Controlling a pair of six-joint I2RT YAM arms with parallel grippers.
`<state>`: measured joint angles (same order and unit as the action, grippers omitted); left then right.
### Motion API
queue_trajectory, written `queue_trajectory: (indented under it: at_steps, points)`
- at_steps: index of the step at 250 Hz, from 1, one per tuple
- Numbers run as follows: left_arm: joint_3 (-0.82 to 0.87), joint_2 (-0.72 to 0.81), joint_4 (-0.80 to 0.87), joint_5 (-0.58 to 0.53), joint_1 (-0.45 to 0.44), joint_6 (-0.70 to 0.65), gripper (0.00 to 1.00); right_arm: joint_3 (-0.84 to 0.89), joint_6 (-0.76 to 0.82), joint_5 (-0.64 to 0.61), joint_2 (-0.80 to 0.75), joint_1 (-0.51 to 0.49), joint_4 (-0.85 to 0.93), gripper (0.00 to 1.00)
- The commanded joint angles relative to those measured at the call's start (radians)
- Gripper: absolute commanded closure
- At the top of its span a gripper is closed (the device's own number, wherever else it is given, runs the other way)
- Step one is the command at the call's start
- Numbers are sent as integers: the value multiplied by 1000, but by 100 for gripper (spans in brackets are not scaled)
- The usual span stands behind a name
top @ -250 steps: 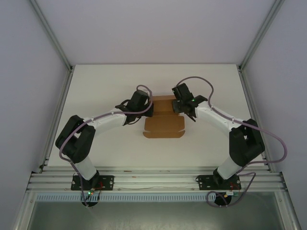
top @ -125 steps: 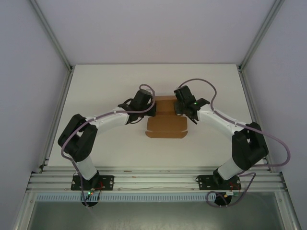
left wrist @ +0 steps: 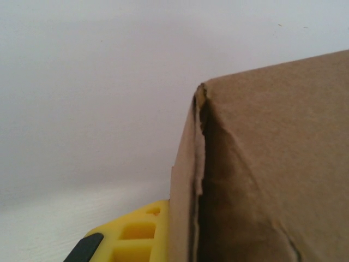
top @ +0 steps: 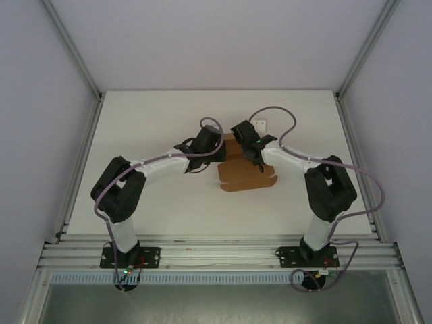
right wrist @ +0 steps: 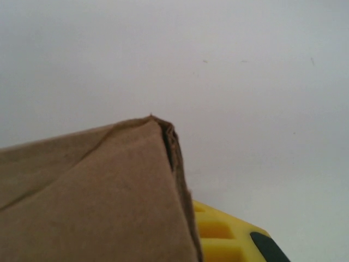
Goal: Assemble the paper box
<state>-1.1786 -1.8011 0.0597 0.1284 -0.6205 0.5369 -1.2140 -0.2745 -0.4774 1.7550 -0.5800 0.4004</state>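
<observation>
Mid-fold: my left claw [top: 216, 148] and right claw [top: 243, 145] are both pinched tight on the box [top: 247, 177] walls between them, flap lying flat in front; next, I reckon, one lets go to tuck flap.

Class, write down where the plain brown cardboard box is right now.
In the top view, the plain brown cardboard box lies mid-table, its far end between the left gripper and the right gripper.
</observation>
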Motion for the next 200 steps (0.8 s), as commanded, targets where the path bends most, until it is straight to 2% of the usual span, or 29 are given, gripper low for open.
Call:
queue_trajectory:
  at_steps: [1, 11, 21, 39, 55, 81, 92, 110, 111, 112, 143, 160, 188, 200]
  points:
    - [-1, 11, 97, -46, 28, 47, 100, 41, -4, -326, 4, 65, -13, 97]
    - [-5, 7, 94, -37, 28, 47, 100, 46, 27, -315, 2, 64, -46, 95]
    - [-12, 2, 90, -29, 28, 46, 100, 63, 72, -246, -8, 65, -95, 96]
    - [-19, -7, 76, -10, 28, 39, 100, 118, 152, -46, -47, 65, -217, 94]
    - [-22, -12, 69, 3, 28, 31, 100, 175, 193, 156, -96, 66, -323, 88]
    - [-28, -15, 65, 11, 28, 22, 100, 261, 230, 384, -179, 72, -466, 77]
    - [-30, -17, 65, 13, 29, 20, 100, 278, 220, 413, -205, 73, -494, 71]
    - [-40, -17, 69, 16, 28, 20, 100, 292, 222, 476, -248, 77, -502, 52]
    - [-40, -17, 70, 16, 28, -30, 100, 292, 222, 480, -250, 77, -502, 51]
    - [-41, -17, 70, 16, 28, -16, 100, 291, 222, 483, -252, 76, -503, 50]
    - [-71, -23, 87, 33, 30, -32, 100, 286, 254, 611, -325, 77, -448, 27]
    - [-92, -31, 106, 38, 33, -55, 100, 287, 254, 642, -369, 77, -421, 17]
    - [-110, -26, 125, 72, 51, -109, 100, 309, 240, 581, -454, 76, -395, 1]
    - [-118, -22, 138, 114, 67, -167, 100, 317, 217, 528, -500, 76, -377, 0]
